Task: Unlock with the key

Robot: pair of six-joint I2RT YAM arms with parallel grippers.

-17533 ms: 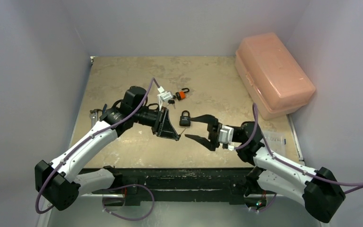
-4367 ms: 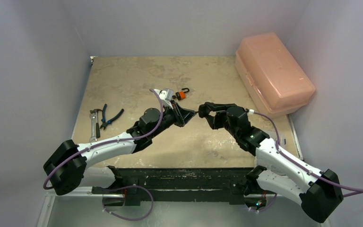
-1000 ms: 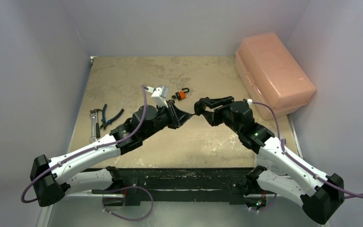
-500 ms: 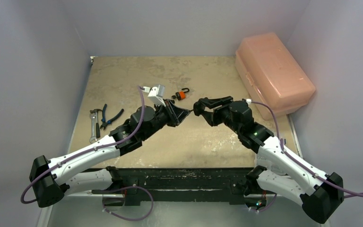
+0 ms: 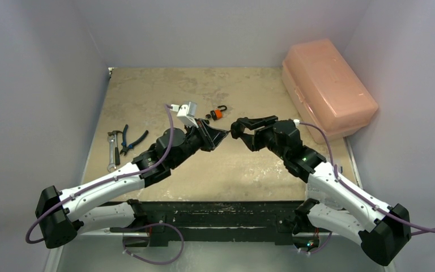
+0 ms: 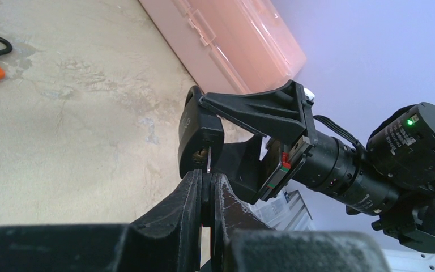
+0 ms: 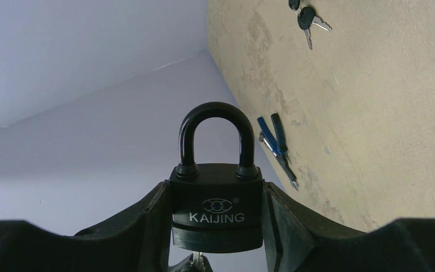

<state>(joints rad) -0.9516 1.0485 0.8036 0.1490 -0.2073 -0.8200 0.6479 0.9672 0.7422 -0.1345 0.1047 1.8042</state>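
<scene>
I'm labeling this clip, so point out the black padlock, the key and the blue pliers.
padlock (image 7: 216, 205): right wrist view, front of its body, by the brand name.
key (image 6: 208, 165): left wrist view, bare metal blade.
pliers (image 7: 282, 155): right wrist view, where the blue handles meet.

Left gripper (image 6: 207, 192) pinched tight on key (image 6: 208, 165), tip against padlock (image 6: 195, 131) underside. Right gripper (image 6: 210, 128) clamps the padlock. Pink box (image 6: 226, 39) behind them.
</scene>
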